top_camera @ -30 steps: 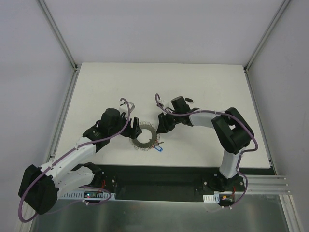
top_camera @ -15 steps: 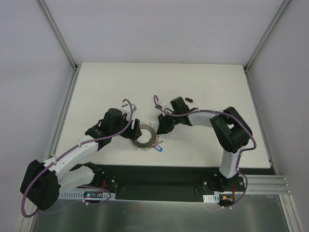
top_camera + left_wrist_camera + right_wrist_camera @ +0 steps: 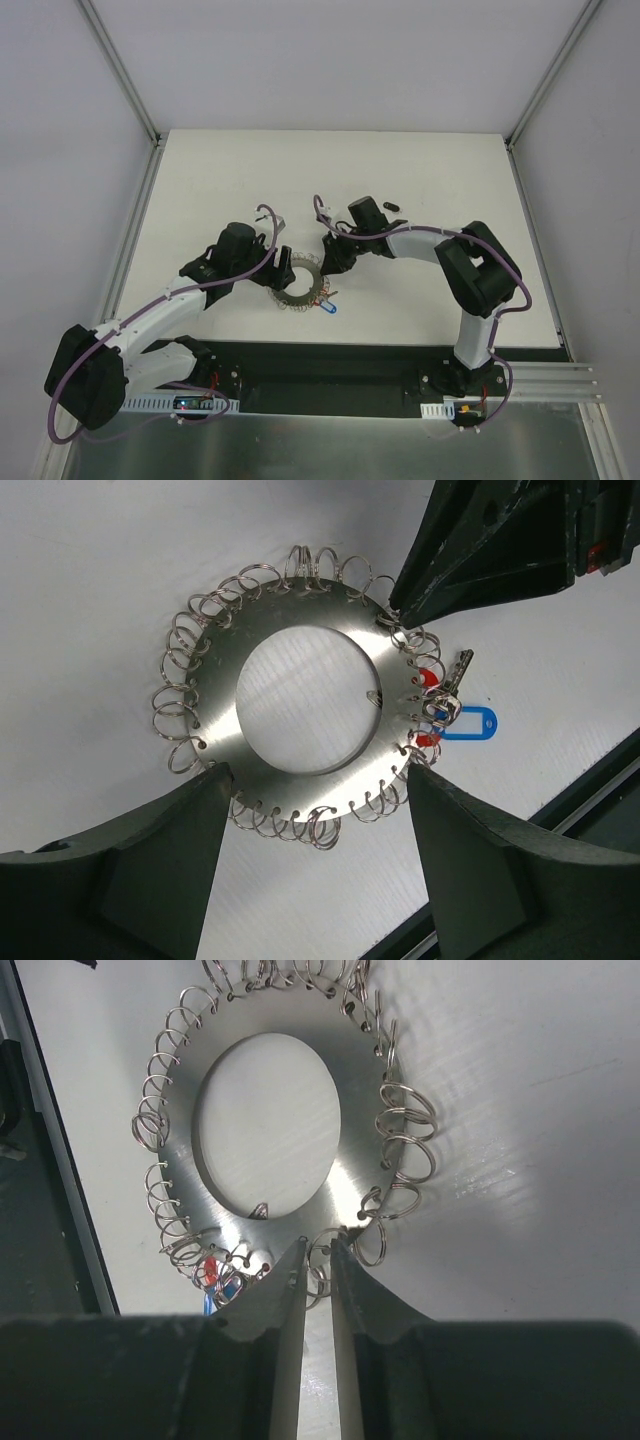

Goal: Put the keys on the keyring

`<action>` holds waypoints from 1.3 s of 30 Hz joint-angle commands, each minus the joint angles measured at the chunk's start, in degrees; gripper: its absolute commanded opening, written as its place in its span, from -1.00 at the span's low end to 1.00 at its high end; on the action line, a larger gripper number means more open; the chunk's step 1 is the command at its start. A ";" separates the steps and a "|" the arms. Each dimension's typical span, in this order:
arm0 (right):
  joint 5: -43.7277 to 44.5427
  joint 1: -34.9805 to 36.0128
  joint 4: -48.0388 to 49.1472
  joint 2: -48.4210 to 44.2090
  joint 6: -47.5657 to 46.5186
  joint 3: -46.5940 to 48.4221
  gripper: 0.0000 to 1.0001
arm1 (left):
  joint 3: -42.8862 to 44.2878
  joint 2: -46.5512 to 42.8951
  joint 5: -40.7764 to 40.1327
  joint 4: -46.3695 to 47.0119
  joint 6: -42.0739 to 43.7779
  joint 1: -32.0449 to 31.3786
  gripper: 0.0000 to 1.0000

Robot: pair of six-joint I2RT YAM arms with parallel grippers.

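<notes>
The left arm [image 3: 150, 315] stretches low from the table's near-left corner toward its middle, the left gripper [image 3: 320, 815] pointing down with fingers [image 3: 150, 870] spread wide apart. The right arm [image 3: 470, 270] bends at the elbow and reaches leftward, the right gripper [image 3: 317, 1265] tilted down, its jaws close together with a thin slit between them

Overhead view wide; both wrist views close, sharing keyring [image 3: 216, 695].
</notes>
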 commanded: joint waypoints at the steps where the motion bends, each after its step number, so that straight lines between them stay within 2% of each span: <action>1: -0.13 0.71 -1.22 -0.28 -3.24 2.65 -0.64 | 1.94 0.48 1.22 0.36 0.41 0.70 0.41; 6: 2.25 2.03 -4.30 -0.72 -5.10 3.09 -0.63 | 1.94 0.92 1.22 0.44 0.50 0.70 0.42; 13: 11.46 4.57 -5.89 -3.88 -5.80 2.40 -0.51 | 1.77 0.22 0.08 0.44 0.24 0.79 0.42; 20: 18.33 6.25 -5.54 -6.34 -6.07 1.43 -0.54 | 1.15 -0.84 -0.89 0.36 0.06 0.79 0.42; 27: 18.25 6.34 -4.66 -6.52 -5.72 0.46 -0.58 | 1.59 -0.31 0.69 0.44 1.03 0.79 0.43; 33: 16.06 4.06 -0.98 -10.90 -0.98 -2.70 -0.59 | 5.10 4.77 6.66 0.44 8.40 0.70 0.40; 39: 13.50 -1.57 4.66 -19.94 5.44 -9.82 -0.32 | 10.28 11.80 9.48 0.27 14.21 -0.44 0.33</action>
